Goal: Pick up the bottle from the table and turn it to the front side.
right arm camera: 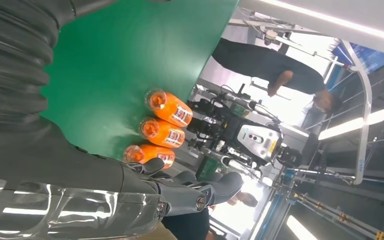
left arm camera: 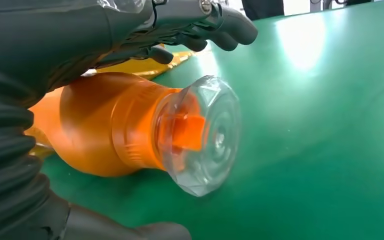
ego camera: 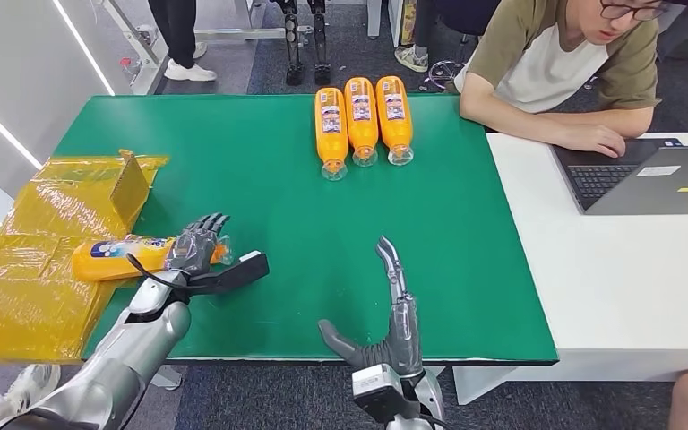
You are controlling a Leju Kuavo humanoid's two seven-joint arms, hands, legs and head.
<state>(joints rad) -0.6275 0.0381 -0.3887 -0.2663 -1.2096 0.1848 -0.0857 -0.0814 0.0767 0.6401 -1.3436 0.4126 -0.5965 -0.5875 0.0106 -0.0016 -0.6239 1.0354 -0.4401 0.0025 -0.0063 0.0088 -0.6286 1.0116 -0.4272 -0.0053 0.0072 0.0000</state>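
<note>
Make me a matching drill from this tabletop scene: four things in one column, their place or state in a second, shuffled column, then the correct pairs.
Column one:
1. left hand
2. right hand
3. row of three bottles
4. laptop

Column two:
A. on the white table beside the green mat
B. lying side by side at the mat's far edge
C. over the neck of the bottle lying at the mat's left edge
D. fingers straight, holding nothing, above the mat's near edge

Pairs: 1-C, 2-D, 3-B, 4-A
</note>
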